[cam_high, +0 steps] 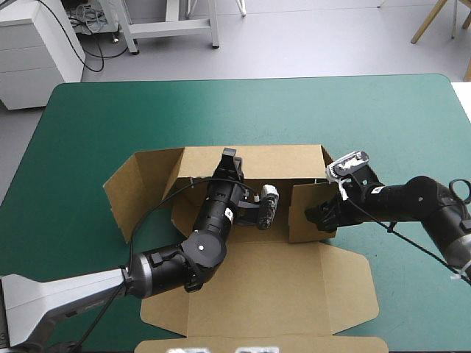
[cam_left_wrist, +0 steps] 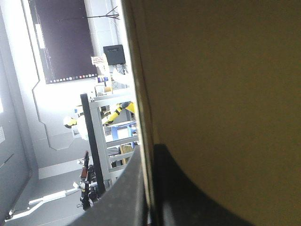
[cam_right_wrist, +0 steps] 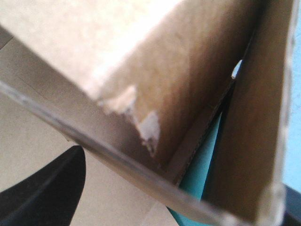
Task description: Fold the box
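The left arm (cam_high: 169, 268) reaches in from the near left, bent at the elbow. The left gripper (cam_high: 229, 162) points toward the far side and is pinched almost closed on a raised wall of the box (cam_high: 257, 294) (one black finger on each side). The right arm (cam_high: 423, 204) comes in low from the right, and the right gripper (cam_high: 321, 217) points left with its fingers (cam_right_wrist: 51, 188) spread apart.

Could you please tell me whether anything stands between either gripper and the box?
Nothing visible does. The left gripper clasps the far wall of the box, and the right gripper sits right at its raised right-hand flap.
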